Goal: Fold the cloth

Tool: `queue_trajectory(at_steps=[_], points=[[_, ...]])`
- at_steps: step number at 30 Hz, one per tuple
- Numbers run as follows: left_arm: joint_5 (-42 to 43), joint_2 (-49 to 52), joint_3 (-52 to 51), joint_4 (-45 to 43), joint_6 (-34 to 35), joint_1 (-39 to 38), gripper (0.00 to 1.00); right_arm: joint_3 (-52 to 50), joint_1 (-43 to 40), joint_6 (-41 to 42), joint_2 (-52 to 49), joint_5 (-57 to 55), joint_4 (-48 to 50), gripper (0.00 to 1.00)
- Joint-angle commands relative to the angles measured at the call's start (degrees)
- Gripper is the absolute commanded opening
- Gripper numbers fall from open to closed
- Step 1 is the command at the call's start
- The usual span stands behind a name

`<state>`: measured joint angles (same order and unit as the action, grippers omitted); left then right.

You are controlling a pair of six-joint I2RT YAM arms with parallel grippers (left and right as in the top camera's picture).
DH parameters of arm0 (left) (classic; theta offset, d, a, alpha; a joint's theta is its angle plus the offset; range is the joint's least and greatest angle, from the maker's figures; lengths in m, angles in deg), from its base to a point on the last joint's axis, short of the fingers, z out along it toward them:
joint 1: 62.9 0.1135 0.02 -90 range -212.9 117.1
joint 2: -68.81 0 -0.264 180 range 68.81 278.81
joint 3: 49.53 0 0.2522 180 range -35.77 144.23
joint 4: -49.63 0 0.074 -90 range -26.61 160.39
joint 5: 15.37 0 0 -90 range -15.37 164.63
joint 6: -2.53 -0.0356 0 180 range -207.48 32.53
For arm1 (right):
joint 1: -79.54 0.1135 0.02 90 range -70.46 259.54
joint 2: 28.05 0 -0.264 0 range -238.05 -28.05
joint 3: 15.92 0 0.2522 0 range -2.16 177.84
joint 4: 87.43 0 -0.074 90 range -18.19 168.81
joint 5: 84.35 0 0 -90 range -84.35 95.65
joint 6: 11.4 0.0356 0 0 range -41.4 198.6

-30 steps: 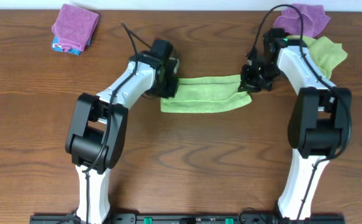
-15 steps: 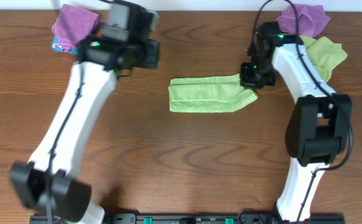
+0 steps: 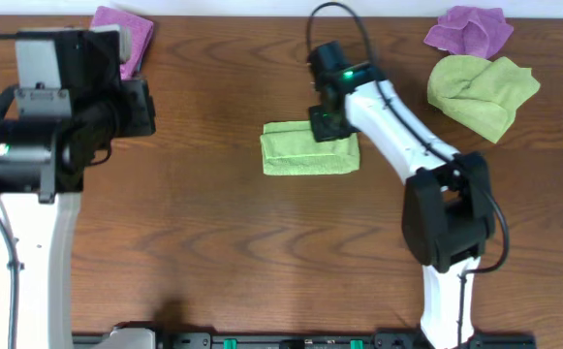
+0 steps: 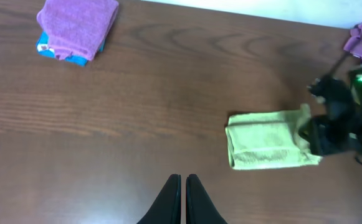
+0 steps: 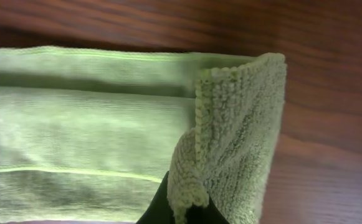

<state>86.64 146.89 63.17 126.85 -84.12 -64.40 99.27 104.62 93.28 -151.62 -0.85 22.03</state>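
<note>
Left of the crumpled green cloth (image 3: pixel 480 89), the right arm is stretched out low, with the right gripper (image 3: pixel 328 124) clamped on an edge flap of the cloth (image 3: pixel 296 157), which is folded into a chunky rectangle. Way further left, the left gripper (image 4: pixel 183 184) is held raised, closed on nothing.

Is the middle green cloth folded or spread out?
Folded: the cloth is a compact layered rectangle; the right gripper pinches one end doubled over.

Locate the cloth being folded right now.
In the overhead view the cloth lies folded near the centre of the table, its right end pinched by the right gripper; the other lime-green cloth sits apart toward the far right corner.
</note>
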Motion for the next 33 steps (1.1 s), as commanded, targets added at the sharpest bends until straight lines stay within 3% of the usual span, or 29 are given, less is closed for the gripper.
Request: queue_trajectory(at_steps=[1,15,33], points=[[-0.17,-1.77,0.7,1.16,-0.17,0.37,0.06,1.18,2.36,1.4,1.77,-3.17,0.76,0.01],[-0.2,-2.86,0.68,3.93,-1.7,0.37,0.09,1.16,9.53,-0.44,0.9,-3.1,6.88,0.02],[-0.61,-2.84,0.68,3.82,-3.63,0.37,0.09,1.11,13.16,-5.16,-3.76,-0.13,6.99,0.01]])
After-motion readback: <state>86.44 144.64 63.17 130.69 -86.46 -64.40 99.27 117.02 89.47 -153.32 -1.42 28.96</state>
